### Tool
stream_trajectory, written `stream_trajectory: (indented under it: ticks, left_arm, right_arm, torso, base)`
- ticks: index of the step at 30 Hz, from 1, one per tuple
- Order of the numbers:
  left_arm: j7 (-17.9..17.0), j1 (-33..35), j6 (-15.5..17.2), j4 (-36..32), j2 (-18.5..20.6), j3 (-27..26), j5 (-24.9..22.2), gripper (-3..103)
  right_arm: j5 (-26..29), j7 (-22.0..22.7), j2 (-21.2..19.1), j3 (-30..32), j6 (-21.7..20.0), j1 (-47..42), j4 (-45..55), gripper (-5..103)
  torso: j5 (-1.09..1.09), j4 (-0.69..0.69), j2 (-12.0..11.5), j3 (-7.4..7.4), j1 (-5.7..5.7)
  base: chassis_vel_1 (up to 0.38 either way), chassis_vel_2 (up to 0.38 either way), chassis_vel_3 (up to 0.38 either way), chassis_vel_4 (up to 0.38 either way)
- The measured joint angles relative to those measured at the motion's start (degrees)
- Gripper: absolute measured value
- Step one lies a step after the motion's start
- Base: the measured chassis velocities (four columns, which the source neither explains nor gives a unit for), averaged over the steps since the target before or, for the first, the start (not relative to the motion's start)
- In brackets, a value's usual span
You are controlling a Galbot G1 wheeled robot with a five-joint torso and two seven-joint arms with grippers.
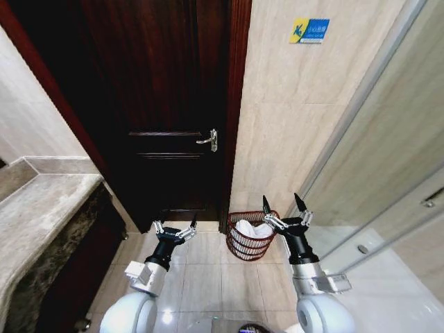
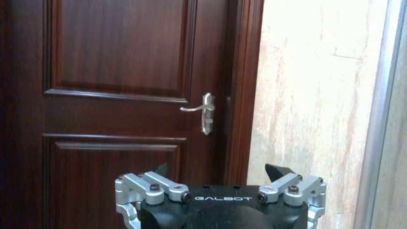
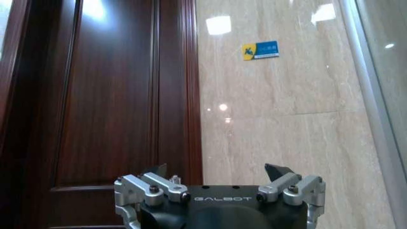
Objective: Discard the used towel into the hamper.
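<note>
The hamper (image 1: 244, 244), a small round red-brown basket of open bars, stands on the floor against the wall beside the door frame. A white towel (image 1: 254, 229) lies crumpled inside it. My right gripper (image 1: 284, 204) is raised just right of the hamper's rim, open and empty; in the right wrist view my right gripper (image 3: 219, 169) faces the door frame and the marble wall. My left gripper (image 1: 175, 226) hangs open and empty to the left of the hamper, and in the left wrist view my left gripper (image 2: 219, 169) points at the dark door.
A dark wooden door (image 1: 166, 104) with a metal handle (image 1: 209, 141) is shut straight ahead. A stone counter (image 1: 41, 215) runs along the left. A glass shower partition (image 1: 388, 173) stands on the right. A blue and yellow sticker (image 1: 309, 30) is on the marble wall.
</note>
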Motion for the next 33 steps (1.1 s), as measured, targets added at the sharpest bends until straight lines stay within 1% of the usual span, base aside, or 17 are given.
stream_trajectory:
  ticks: [6, 13, 18, 20, 21, 24, 31, 33]
  left_arm:
    - [0.0, 0.0, 0.0, 0.0, 0.0, 0.0, 0.0, 100]
    - [0.0, 0.0, 0.0, 0.0, 0.0, 0.0, 0.0, 100]
    - [0.0, 0.0, 0.0, 0.0, 0.0, 0.0, 0.0, 100]
    - [0.0, 0.0, 0.0, 0.0, 0.0, 0.0, 0.0, 100]
    - [0.0, 0.0, 0.0, 0.0, 0.0, 0.0, 0.0, 100]
    - [0.0, 0.0, 0.0, 0.0, 0.0, 0.0, 0.0, 100]
    - [0.0, 0.0, 0.0, 0.0, 0.0, 0.0, 0.0, 100]
    - [0.0, 0.0, 0.0, 0.0, 0.0, 0.0, 0.0, 100]
  right_arm:
    - [-0.13, -0.38, -0.28, 0.01, 0.11, 0.2, -0.58, 100]
    - [-0.34, -0.87, -0.97, 0.37, 1.31, -0.55, -1.06, 100]
    - [-1.26, -1.13, -0.81, 0.89, 3.56, -0.29, -2.32, 100]
    - [-1.85, -1.38, -0.94, 1.11, 5.38, -0.53, -3.65, 100]
    - [-1.85, -1.38, -0.94, 1.11, 5.38, -0.53, -3.65, 100]
    - [-3.32, -1.58, -0.8, 2.15, 8.05, -1.03, -6.92, 100]
    - [-2.96, -0.07, -0.44, 2.36, 8.1, -2.46, -4.45, 100]
    - [-3.08, 1.23, -0.23, 2.54, 7.52, -3.05, -3.33, 100]
  torso:
    - [0.0, 0.0, 0.0, 0.0, 0.0]
    - [0.01, 0.01, 0.0, 0.0, 0.01]
    - [0.0, 0.0, 0.0, 0.01, 0.02]
    - [0.0, 0.0, 0.0, 0.01, 0.02]
    - [0.0, 0.0, 0.0, 0.01, 0.02]
    - [0.01, 0.0, 0.0, 0.01, 0.02]
    - [0.0, -0.01, -0.19, -0.08, -0.08]
    - [0.01, 0.0, -0.42, -0.21, -0.18]
  base:
    - [0.039, -0.031, -0.033, 0.038]
    - [0.0, 0.0, 0.0, 0.0]
    - [0.0, 0.0, 0.0, 0.0]
    - [-0.022, -0.027, -0.013, -0.017]
    - [0.0, 0.0, 0.0, 0.0]
    - [-0.055, -0.048, -0.055, -0.059]
    - [-0.084, -0.075, -0.078, -0.078]
    - [-0.089, -0.09, -0.102, -0.085]
